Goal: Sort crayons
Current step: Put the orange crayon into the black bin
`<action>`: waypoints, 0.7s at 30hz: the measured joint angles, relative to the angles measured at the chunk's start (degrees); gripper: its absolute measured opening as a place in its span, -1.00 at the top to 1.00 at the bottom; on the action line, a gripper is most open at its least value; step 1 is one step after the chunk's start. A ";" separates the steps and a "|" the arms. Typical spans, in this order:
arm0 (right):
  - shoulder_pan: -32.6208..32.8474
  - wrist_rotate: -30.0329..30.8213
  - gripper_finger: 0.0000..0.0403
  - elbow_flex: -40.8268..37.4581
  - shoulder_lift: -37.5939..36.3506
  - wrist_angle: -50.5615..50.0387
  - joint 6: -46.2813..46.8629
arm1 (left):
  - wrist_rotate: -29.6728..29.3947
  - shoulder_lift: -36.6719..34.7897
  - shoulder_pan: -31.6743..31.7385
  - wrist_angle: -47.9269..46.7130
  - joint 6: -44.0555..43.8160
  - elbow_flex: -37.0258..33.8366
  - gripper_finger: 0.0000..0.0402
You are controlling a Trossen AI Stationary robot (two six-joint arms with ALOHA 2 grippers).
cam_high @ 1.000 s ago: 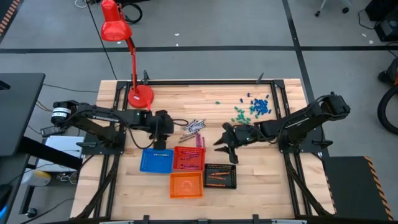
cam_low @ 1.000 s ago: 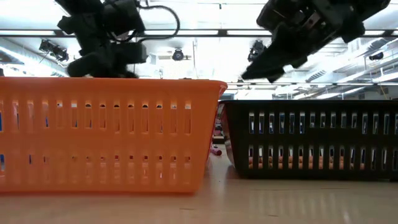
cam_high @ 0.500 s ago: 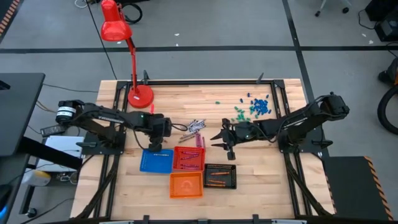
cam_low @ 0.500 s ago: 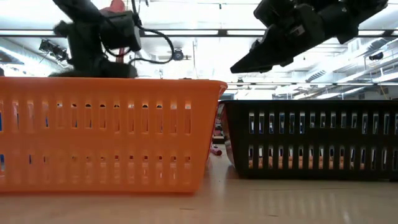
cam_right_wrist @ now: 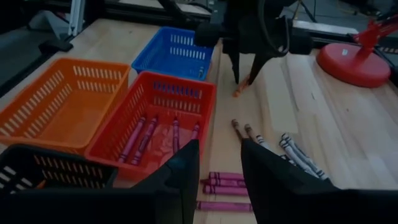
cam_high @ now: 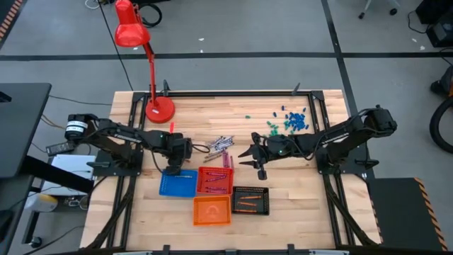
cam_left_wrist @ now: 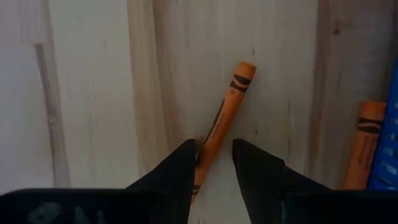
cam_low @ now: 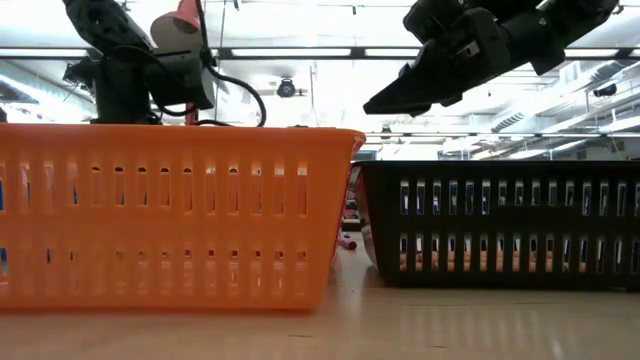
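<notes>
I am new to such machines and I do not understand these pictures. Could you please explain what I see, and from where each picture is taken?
Two dark robot arms work at a wooden table, sorting crayons into small baskets. One picture looks straight down from above, one looks level from the table top, and two come from cameras on the arms' wrists.

From above you see a blue basket, a red basket, an orange basket and a black basket, a red lamp, loose crayons and small green and blue bits.

The left gripper is down at the table beside the blue basket, its two fingers around an orange crayon lying on the wood. The right gripper hangs open above the table near the red basket and holds nothing.
</notes>
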 joint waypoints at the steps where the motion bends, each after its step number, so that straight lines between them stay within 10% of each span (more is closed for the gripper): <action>1: 0.01 -0.01 0.39 0.00 0.00 0.04 0.05 | 0.13 0.02 0.00 -0.04 0.00 0.05 0.45; 8: 0.01 -0.04 0.39 0.00 0.01 0.36 0.31 | 0.44 0.04 -0.04 -0.13 -0.12 -0.02 0.91; 21: 0.01 -0.20 0.39 0.00 0.01 0.57 0.35 | -0.91 -1.34 0.02 4.61 -1.10 1.16 0.88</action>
